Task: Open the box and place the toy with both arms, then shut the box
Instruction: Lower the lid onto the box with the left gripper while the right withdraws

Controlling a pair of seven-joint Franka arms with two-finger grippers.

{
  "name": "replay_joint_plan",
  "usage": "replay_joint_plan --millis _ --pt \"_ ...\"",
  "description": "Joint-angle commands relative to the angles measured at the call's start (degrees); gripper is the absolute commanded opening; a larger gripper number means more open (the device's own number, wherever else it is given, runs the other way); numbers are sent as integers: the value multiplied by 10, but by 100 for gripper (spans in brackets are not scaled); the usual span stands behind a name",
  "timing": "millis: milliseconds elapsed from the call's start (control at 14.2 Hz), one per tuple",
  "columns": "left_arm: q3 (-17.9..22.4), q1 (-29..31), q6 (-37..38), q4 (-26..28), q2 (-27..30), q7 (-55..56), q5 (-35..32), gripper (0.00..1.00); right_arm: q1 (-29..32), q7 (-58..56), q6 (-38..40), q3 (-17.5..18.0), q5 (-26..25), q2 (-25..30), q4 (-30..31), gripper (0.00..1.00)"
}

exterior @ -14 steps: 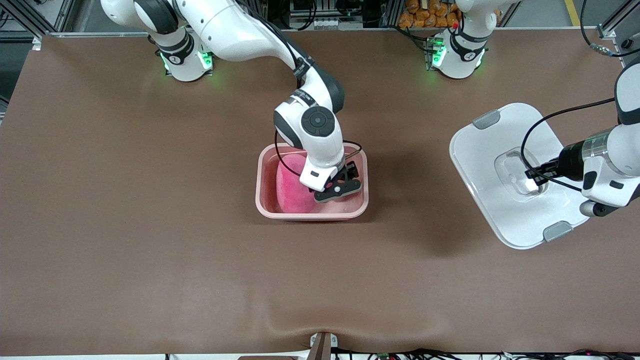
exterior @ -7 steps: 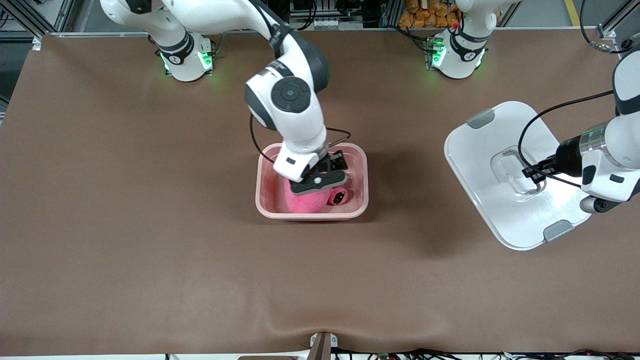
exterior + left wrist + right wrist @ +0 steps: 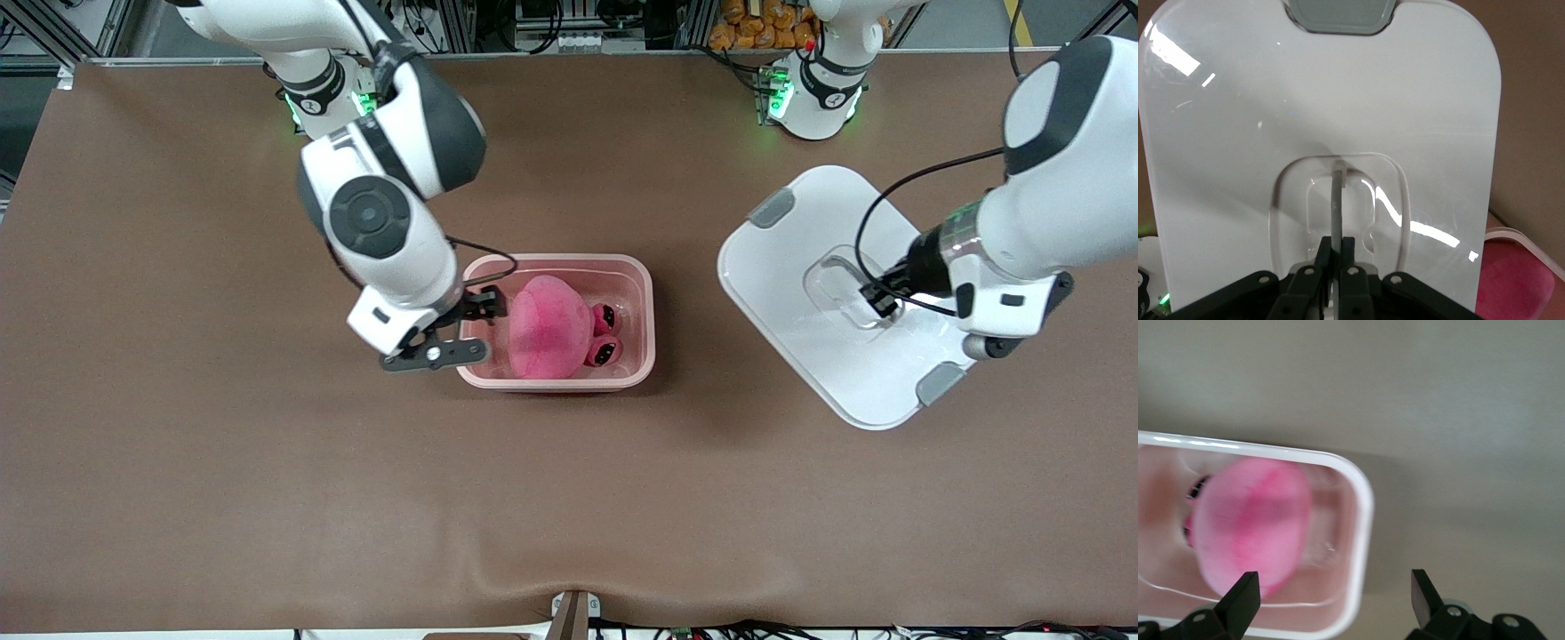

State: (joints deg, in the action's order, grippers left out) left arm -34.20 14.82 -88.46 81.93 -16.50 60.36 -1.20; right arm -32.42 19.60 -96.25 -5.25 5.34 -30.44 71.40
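The box (image 3: pixel 645 311), a pink tub without its lid, stands mid-table. The toy (image 3: pixel 549 327), a round pink plush with dark eyes, lies inside it. My right gripper (image 3: pixel 483 327) hangs open and empty over the box's end toward the right arm's side. The right wrist view shows the box rim (image 3: pixel 1363 520) between that gripper's (image 3: pixel 1335 583) spread fingertips, with the toy (image 3: pixel 1251 527) beside it. My left gripper (image 3: pixel 880 298) is shut on the recessed grey handle (image 3: pixel 1336 197) of the white lid (image 3: pixel 800 267). It holds the lid tilted in the air over the table toward the left arm's end.
Grey clips (image 3: pixel 771 207) (image 3: pixel 940 384) sit at the lid's two ends. Brown cloth covers the table, with a raised wrinkle (image 3: pixel 533 578) near the front edge. Orange items (image 3: pixel 756 27) lie past the table by the left arm's base.
My right gripper has left the toy in the box, risen and moved toward the right arm's end. The left arm has carried the lid closer to the box.
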Motion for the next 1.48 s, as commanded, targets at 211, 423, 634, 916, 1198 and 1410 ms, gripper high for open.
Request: replay_joint_plan --millis 211,423,634,916,1198,1410 --pt "-10 -67 -35 -1 -14 187 1 0 100 -68 -41 6 -30 42 80 100" --pt "-10 -102 -74 1 -23 292 -2 0 130 -70 -172 6 -32 38 134 100" --pt "-10 -124 -108 2 -30 394 -5 0 161 -72 -291 5 -39 -8 136 100" --pt "-9 -160 -141 2 -42 504 -16 0 237 -133 -366 6 -44 -62 129 100" --pt "-9 -208 -192 2 -74 626 -54 0 271 -138 -361 6 -44 -54 169 100" --pt "-8 -241 -225 1 -105 696 -95 0 285 -136 -358 6 -44 25 259 100"
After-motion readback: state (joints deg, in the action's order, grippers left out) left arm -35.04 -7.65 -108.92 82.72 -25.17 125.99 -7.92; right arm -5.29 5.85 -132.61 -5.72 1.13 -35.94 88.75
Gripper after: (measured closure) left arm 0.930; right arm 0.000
